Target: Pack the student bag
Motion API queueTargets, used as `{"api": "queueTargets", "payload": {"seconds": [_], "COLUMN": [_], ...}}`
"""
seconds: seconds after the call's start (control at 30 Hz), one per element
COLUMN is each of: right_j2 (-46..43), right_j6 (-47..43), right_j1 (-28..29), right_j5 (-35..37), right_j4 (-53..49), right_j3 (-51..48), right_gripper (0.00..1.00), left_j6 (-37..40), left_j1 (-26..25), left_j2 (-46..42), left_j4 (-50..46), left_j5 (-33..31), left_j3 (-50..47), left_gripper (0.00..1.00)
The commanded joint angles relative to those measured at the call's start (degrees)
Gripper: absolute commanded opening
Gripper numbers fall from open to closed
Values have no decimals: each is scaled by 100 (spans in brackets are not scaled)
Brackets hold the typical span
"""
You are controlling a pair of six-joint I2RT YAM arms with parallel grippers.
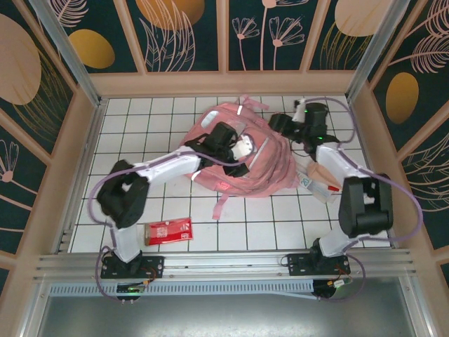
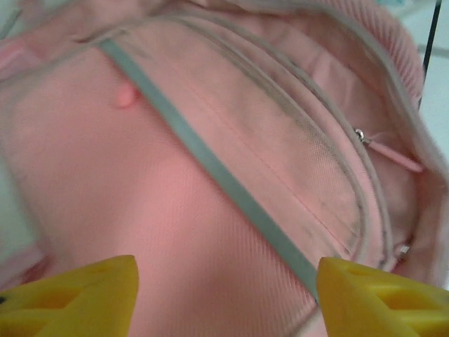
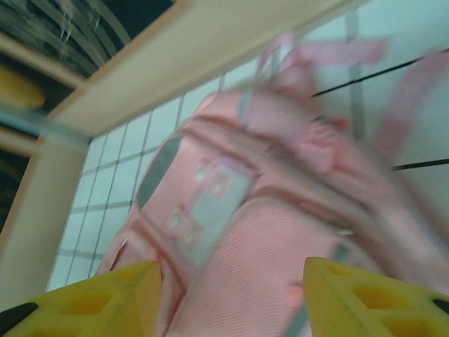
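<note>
The student bag (image 1: 270, 172) lies flat on the far half of the table (image 1: 140, 140), front panel up. Its long axis seems to run far-to-near, strap end towards the far wall, though I'm unsure. My left gripper (image 2: 224, 281) and right gripper (image 3: 231, 288) hover over it, both spread, holding nothing. I judge I'm opening it: next I need a fine pinch on a zip pull (image 2: 359, 133), with the red box (image 1: 168, 230) not yet packed

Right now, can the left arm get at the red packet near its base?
Probably yes: the red packet lies uncovered on the table, and the left gripper over the student bag holds nothing, though it must fold back.
</note>
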Motion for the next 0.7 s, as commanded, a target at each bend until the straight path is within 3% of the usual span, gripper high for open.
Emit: {"api": "queueTargets", "payload": {"seconds": [0.0, 0.17, 0.33, 0.57, 0.67], "right_j2": [-462, -995, -1251, -1377, -1411], "right_j6": [-307, -543, -500, -481, -618], "right_j1": [-187, -266, -299, -293, -299], "right_j5": [497, 880, 887, 777, 708], "right_j4": [-1044, -1477, -1379, -1395, -1496], "right_j3": [-425, -777, -1073, -1204, -1253], "right_gripper": [56, 57, 58, 56, 51], "left_j6": [492, -898, -1845, -2606, -2873], "left_j1": [-216, -722, -976, -978, -976], "left_j2": [354, 960, 1793, 1811, 1734], "left_j4": [-234, -74, -889, -934, -973], "left_j5": [57, -422, -1489, -2587, -2731], "left_j3": [539, 1298, 2275, 2051, 2006], "left_gripper": [72, 75, 73, 70, 61]}}
